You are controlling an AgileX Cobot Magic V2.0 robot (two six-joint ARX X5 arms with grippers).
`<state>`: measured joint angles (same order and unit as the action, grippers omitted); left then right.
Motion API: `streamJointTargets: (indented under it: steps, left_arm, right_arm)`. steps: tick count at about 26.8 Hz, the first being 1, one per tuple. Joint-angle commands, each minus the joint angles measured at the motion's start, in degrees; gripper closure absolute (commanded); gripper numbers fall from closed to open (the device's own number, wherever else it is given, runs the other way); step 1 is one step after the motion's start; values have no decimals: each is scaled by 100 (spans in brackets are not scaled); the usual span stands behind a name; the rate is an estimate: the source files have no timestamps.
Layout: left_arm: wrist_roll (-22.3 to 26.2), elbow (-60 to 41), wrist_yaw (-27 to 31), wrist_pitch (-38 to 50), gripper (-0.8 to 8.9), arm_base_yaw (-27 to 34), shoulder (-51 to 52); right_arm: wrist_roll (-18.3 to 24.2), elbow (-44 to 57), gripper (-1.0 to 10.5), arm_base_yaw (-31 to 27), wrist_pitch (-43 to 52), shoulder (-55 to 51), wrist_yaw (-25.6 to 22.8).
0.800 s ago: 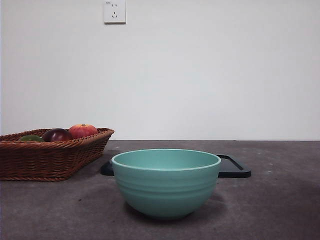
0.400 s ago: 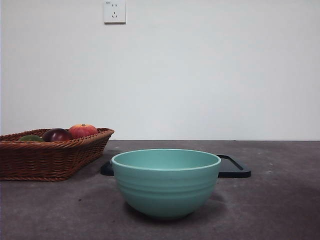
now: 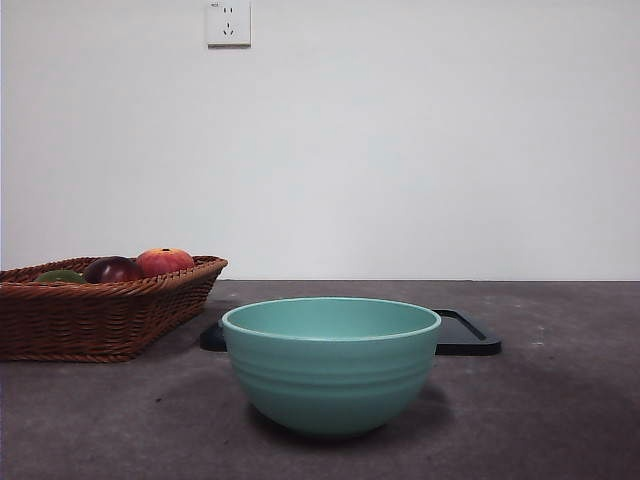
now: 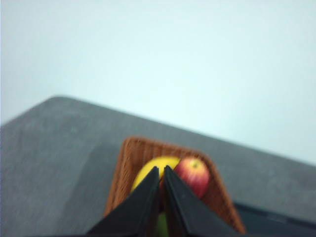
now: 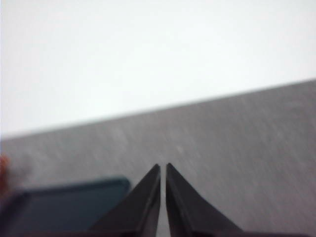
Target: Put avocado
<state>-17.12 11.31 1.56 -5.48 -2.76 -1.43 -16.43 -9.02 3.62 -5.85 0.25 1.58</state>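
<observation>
Avocado [image 3: 62,276] in the wicker basket [image 3: 100,320], both arms clear of the table.

From the teal bowl [image 3: 331,365], the basket sits at about ten o'clock, holding the avocado beside a maroon fruit [image 3: 113,269] and a red-orange fruit [image 3: 165,261] (only its green top shows). A black tray [image 3: 467,335] lies behind the bowl. The left gripper [image 4: 160,170] points level from short of the basket, jaws together; the right gripper [image 5: 163,167] likewise closed, over bare table.

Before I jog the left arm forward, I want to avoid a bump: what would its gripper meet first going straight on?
Probably the white wall: the left gripper points level and would pass over the yellow fruit beside the red apple. Depth is unclear in this blurred view.
</observation>
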Motion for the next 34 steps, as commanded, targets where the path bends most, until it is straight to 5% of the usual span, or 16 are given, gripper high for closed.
streamJointTargets:
  steps: [1, 7, 18, 24, 29, 34]
  left_arm:
    - [-201, 334, 17, -109, 798, 7, -205]
    - [-160, 1416, 2, -1152, 798, 7, -855]
    - [168, 2911, -828, -1825, 798, -216, -1692]
    - [341, 3307, -1338, -2109, 798, -638, -2015]
    - [339, 3528, -2046, -2284, 798, -702, -2345]
    - [245, 3641, -2885, -2721, 798, -702, -2647]
  right_arm:
    - [-466, -400, 935, 61, -48, 76, 59]
    - [-472, -1235, 935, 87, -201, 667, 348]
    - [-295, -2673, 935, 87, -1386, 2100, 2011]
    - [409, -3456, 935, 94, -2253, 2841, 2787]
    - [1189, -4057, 935, 269, -3064, 3248, 2841]
    - [1429, -4360, 935, 527, -3578, 3412, 2850]
